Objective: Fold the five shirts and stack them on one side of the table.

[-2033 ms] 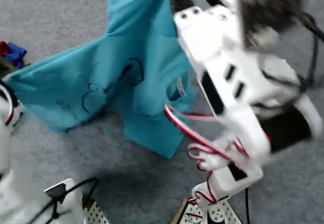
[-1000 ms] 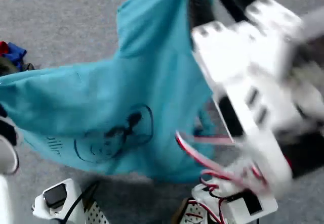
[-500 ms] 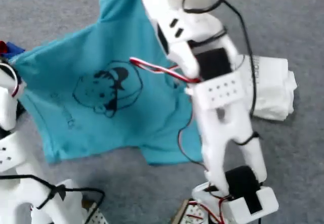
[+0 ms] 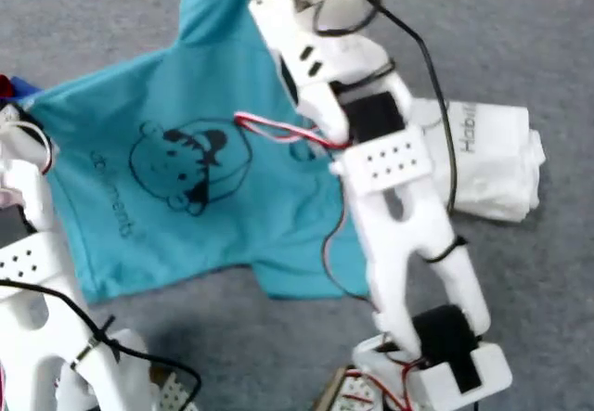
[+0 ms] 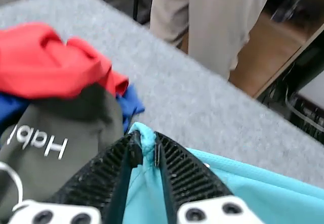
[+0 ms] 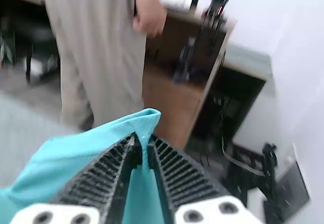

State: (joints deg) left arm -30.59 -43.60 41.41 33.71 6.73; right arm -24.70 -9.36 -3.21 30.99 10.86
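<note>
Two grippers share the work here. On the left, beside a loose heap of a red shirt (image 5: 45, 57), a blue shirt (image 5: 129, 100) and a dark shirt (image 5: 61, 128), the left gripper (image 5: 146, 142) is pinched tight on a corner of the teal shirt (image 4: 186, 179). Across at the far side of the grey table (image 4: 520, 49), the right gripper (image 6: 143, 142) is pressed together on another corner, and the cloth hangs spread between the two, its near edge seemingly draped onto the table.

The step in hand looks like laying the shirt flat for folding. To do it well, the two arms should hold the gripped edge taut and lower it evenly, so that the fabric settles without a crease. Neither pinch should release until the cloth rests on the table. The lay-down spot should stay off the heap on the left and the folded white shirt (image 4: 487, 160) on the right.

The teal shirt lies print side up. Judging by the lettering and the cartoon face, the hem is toward the left and the collar toward the right, under the right arm. Its long axis therefore runs roughly left to right, tilted toward the far side, with one sleeve at the far edge and one at the near edge.
</note>
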